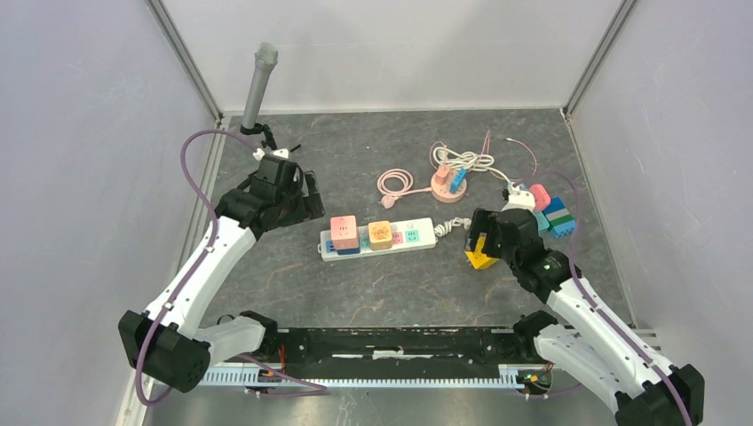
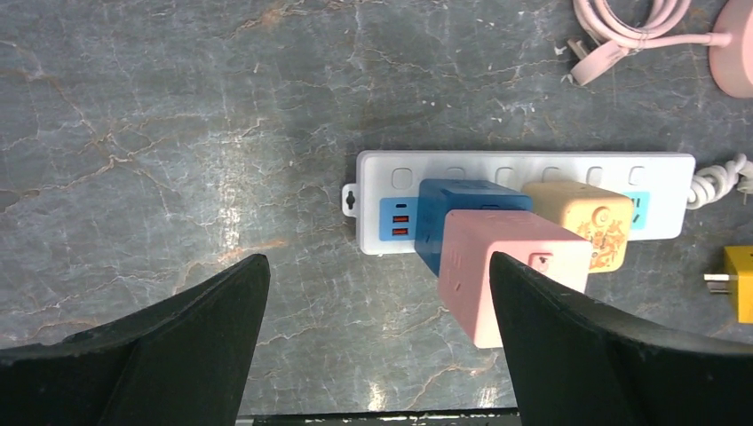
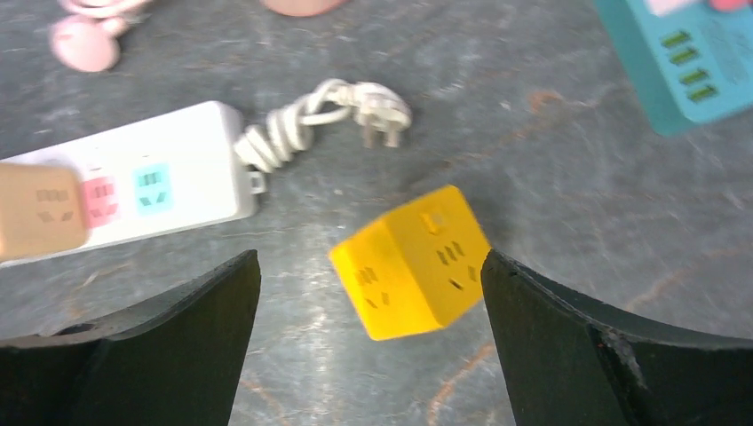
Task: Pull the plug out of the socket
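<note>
The white socket strip [image 1: 417, 236] lies mid-table with a blue cube plug and a beige one [image 1: 381, 233] standing in it, and a pink one stacked on the blue one. A yellow cube plug [image 3: 413, 262] is off the strip, to its right. It looks tilted and blurred between the wide-apart fingers of my right gripper [image 3: 368, 257], close to the right finger. That gripper [image 1: 479, 248] is open. My left gripper [image 2: 377, 262] is open over bare table, left of the strip [image 2: 533, 169]. The pink cube [image 2: 506, 266] is just inside its right finger.
The strip's coiled white cord and plug [image 3: 377, 111] lie right of it. Teal, blue and pink cubes [image 1: 550, 216] sit at the far right. A pink cable coil [image 1: 395, 184] and a pink round hub with cables [image 1: 448, 182] lie behind. A grey cylinder [image 1: 259, 84] stands back left.
</note>
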Tool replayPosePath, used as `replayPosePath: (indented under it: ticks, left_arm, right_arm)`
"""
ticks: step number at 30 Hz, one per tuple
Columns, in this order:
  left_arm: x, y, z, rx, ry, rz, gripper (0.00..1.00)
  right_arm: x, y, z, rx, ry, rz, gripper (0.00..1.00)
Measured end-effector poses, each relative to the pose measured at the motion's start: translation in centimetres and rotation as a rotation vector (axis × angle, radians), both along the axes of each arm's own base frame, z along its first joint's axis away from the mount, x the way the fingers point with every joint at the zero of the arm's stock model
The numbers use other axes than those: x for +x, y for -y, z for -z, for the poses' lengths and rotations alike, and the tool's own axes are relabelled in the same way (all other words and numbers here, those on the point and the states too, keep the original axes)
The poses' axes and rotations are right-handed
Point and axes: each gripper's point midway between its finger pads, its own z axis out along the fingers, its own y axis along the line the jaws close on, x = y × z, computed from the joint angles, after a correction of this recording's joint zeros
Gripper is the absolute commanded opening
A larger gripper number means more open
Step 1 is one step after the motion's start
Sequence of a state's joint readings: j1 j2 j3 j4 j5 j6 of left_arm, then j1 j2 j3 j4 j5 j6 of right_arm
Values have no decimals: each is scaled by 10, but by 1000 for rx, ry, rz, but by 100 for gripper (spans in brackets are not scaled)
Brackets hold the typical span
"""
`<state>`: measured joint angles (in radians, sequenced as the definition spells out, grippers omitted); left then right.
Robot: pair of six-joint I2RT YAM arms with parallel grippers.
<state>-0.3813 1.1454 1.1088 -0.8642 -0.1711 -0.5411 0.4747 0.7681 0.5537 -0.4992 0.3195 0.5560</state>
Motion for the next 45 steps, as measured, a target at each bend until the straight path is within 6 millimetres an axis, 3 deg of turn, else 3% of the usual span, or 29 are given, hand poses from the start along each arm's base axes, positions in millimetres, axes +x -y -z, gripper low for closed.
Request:
replayPosePath:
  ticks: [4,8,18,23,24,29,37,45]
  left_arm:
    - [-1,-6,10,5,-21,-18,99]
    - [-8,-11,32,8,-75,-35,96]
    - [-24,-12,79,-25,-191,-72,84]
    - [-28,-7,100,-52,-243,-73,81]
    - [-31,-4,110,-63,-272,-68,80]
    - [-30,-3,114,-70,-281,-66,80]
    - [-26,-2,119,-81,-280,-69,80]
    - [-30,1,127,-99,-310,-61,79]
  right_arm:
    - [11,-28,-10,74,23,-108,94]
    - [17,-66,-8,128,12,-228,94]
    - [15,-176,-11,104,-28,-452,95]
    - [20,-216,-15,64,-20,-498,91]
    - [25,-233,-19,49,-7,-511,88]
    - [33,-243,-13,4,-20,-504,86]
    - [35,-252,15,-88,-84,-511,85]
    - [33,-254,26,-107,-109,-517,62]
